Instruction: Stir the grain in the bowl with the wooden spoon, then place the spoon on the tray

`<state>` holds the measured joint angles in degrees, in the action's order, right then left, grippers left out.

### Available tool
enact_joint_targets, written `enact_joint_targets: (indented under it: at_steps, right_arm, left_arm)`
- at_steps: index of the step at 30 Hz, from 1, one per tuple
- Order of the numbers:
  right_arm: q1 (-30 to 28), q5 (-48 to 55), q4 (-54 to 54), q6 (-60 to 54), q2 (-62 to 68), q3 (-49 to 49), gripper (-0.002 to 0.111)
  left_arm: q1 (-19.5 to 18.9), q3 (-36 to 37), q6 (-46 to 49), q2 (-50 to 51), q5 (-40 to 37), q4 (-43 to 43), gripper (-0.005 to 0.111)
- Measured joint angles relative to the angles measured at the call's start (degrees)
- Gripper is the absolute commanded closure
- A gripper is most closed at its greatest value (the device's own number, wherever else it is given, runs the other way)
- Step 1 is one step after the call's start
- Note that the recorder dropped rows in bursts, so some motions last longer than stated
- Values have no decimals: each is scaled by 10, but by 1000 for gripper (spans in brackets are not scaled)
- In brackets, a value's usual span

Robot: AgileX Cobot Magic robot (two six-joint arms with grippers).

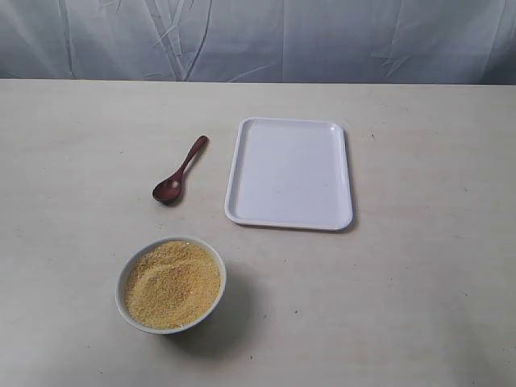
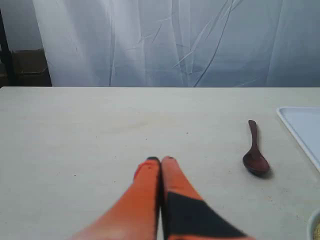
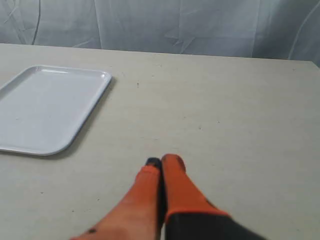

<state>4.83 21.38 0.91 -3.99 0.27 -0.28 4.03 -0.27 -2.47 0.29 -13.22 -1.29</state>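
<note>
Bowl (image 1: pixel 171 329) of grain (image 1: pixel 171 284), wooden spoon (image 1: pixel 179 171) and white tray (image 1: pixel 289 173) on a pale table (image 1: pixel 419 282).
The wooden spoon lies just left of the tray, not touching it, with its handle angled far-right. The bowl stands nearer, heaped with grain. The left gripper (image 2: pixel 160 160) and right gripper (image 3: pixel 161 161) hover over bare table, fingers pressed together, holding nothing.

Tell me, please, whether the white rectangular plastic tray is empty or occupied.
Empty: the white rectangular tray is bare; the dark brown wooden spoon lies beside it on the table.
</note>
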Motion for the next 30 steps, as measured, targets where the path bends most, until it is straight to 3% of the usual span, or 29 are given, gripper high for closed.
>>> enact_joint_targets:
  at_steps: [11, 23, 30]
  right_arm:
    - [0, 0, 0, 0, 0, 0, 108]
    - [0, 0, 0, 0, 0, 0, 108]
    - [0, 0, 0, 0, 0, 0, 108]
  left_arm:
    - [0, 0, 0, 0, 17, -15, 107]
    - [0, 0, 0, 0, 188, -16, 107]
    - [0, 0, 0, 0, 241, -16, 107]
